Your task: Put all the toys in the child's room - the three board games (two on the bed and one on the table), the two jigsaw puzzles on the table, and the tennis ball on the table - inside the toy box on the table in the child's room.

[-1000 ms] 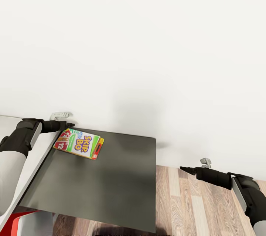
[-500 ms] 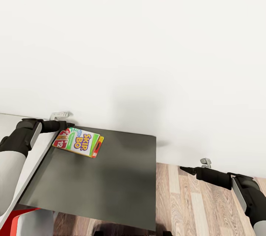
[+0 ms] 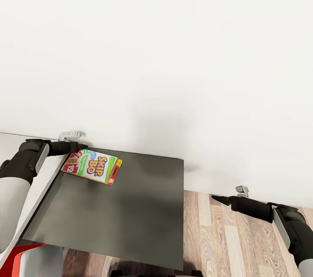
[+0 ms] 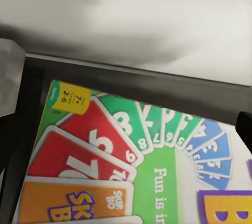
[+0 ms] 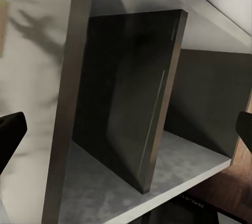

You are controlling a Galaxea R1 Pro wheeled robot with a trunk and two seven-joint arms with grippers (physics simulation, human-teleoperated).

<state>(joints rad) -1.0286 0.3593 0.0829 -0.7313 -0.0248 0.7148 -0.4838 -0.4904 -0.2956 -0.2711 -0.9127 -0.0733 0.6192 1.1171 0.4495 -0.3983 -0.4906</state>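
- left wrist view reads the skip-bo box print; left gripper at its corner, jaws perhaps spread, cannot tell.
- box lies near the table back edge.
- right gripper over floor, jaws spread.

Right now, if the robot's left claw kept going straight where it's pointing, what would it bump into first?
Most likely the SKIP-BO box. The left gripper sits at the box's far corner on the dark table, and its wrist camera looks straight down onto the box's printed cards. How much gap remains is hard to judge.
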